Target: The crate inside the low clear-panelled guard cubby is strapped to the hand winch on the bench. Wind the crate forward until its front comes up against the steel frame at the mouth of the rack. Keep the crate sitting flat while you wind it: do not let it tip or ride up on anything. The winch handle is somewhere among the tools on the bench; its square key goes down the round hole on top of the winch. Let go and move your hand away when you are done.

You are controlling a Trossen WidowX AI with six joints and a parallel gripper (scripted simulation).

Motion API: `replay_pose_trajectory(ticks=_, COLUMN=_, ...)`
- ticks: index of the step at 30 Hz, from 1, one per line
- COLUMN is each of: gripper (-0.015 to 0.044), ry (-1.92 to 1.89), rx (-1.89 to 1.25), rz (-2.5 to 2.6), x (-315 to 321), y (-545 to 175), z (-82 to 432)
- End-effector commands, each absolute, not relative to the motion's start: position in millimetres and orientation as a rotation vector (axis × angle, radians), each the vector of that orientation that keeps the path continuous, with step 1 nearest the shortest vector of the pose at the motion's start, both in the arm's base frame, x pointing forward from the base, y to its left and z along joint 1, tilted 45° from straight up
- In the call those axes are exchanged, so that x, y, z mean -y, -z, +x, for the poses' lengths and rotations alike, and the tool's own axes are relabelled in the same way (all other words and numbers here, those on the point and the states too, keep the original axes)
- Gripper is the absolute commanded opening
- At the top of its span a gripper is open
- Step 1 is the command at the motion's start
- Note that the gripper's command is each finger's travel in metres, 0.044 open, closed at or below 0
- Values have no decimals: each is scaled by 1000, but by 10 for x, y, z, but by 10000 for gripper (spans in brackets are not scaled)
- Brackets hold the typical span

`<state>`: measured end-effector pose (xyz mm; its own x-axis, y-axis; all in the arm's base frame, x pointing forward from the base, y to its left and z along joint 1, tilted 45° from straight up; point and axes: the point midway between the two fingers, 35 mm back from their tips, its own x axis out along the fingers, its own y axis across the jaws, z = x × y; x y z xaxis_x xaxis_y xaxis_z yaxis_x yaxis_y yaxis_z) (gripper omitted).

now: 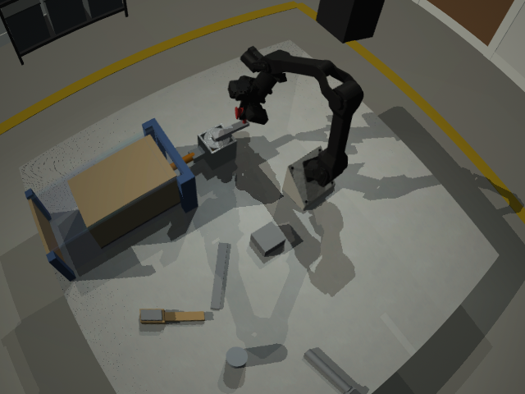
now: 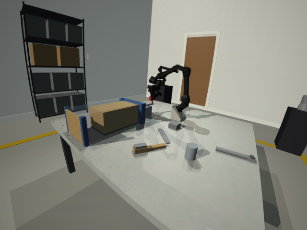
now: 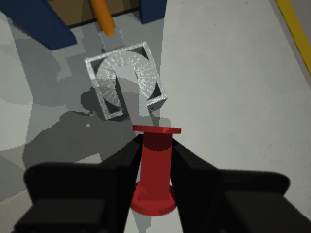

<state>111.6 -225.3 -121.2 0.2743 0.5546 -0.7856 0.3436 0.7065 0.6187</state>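
Observation:
My gripper (image 1: 244,116) (image 2: 151,99) (image 3: 154,139) is shut on the red knob (image 1: 239,112) (image 3: 155,181) of the winch handle. The handle's grey arm (image 1: 237,127) (image 3: 128,89) lies level across the top of the winch (image 1: 220,157) (image 2: 148,112) (image 3: 99,92); its key end is over the centre, and the key is hidden. The brown crate (image 1: 122,178) (image 2: 119,121) sits flat in the cubby, its front close behind the blue frame (image 1: 189,193) (image 2: 141,113) (image 3: 44,29). I cannot tell whether they touch. An orange piece (image 1: 184,159) (image 3: 103,16) sticks out through the mouth toward the winch.
A grey block (image 1: 267,238) (image 2: 174,124) lies near the arm's base. A flat grey bar (image 1: 220,275) (image 2: 163,135), a wooden-handled tool (image 1: 184,316) (image 2: 156,147), a grey cylinder (image 1: 236,357) (image 2: 191,151) and a grey rod tool (image 1: 328,368) (image 2: 232,153) are farther along the bench.

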Motion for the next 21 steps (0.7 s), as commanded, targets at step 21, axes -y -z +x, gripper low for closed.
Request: replay_pose_trajectory(ticks=21, gripper=0, ry=-160, rx=-1328, rz=805, x=2635, y=1586, z=1333)
